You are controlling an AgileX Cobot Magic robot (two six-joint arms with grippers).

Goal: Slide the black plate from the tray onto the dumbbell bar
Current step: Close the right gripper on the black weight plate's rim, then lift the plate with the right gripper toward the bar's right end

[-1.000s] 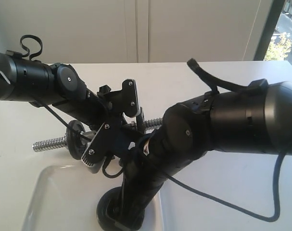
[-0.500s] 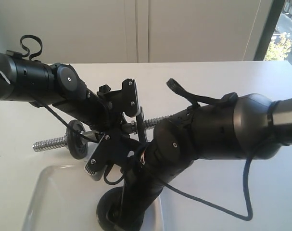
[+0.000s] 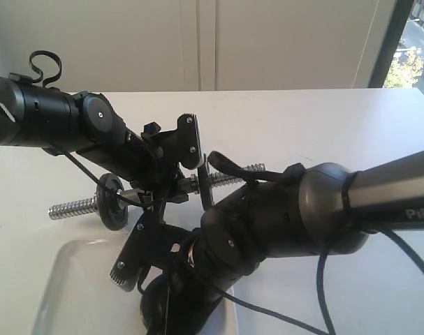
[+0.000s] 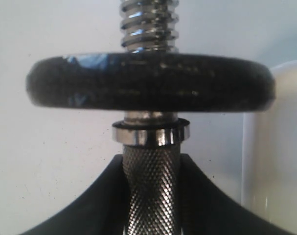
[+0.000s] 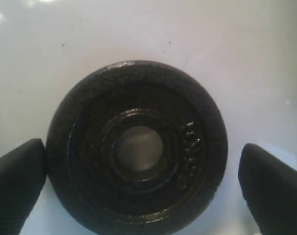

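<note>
In the right wrist view the black plate [image 5: 137, 147] lies flat on the whitish tray [image 5: 246, 58], centre hole facing up. My right gripper [image 5: 143, 188] hangs open right over it, one finger [image 5: 16, 181] close against the rim and the other finger [image 5: 275, 186] a gap away. In the exterior view only an edge of the black plate [image 3: 149, 307] shows under the right arm. My left gripper [image 3: 171, 188] is shut on the knurled middle of the dumbbell bar [image 4: 150, 191], held above the table. A black disc [image 4: 150, 83] sits on that bar before its threaded end [image 4: 148, 24].
The tray [image 3: 65, 279] lies at the near left of the white table [image 3: 323, 118]. The bar's two threaded ends [image 3: 72, 208] [image 3: 234, 176] stick out either side of the left gripper. The right arm [image 3: 281, 216] crosses under the bar, with a loose cable [image 3: 323, 293] beneath it.
The right arm has swung lower and further left, bringing its gripper down over the plate in the tray. The left arm and the bar have stayed still.
</note>
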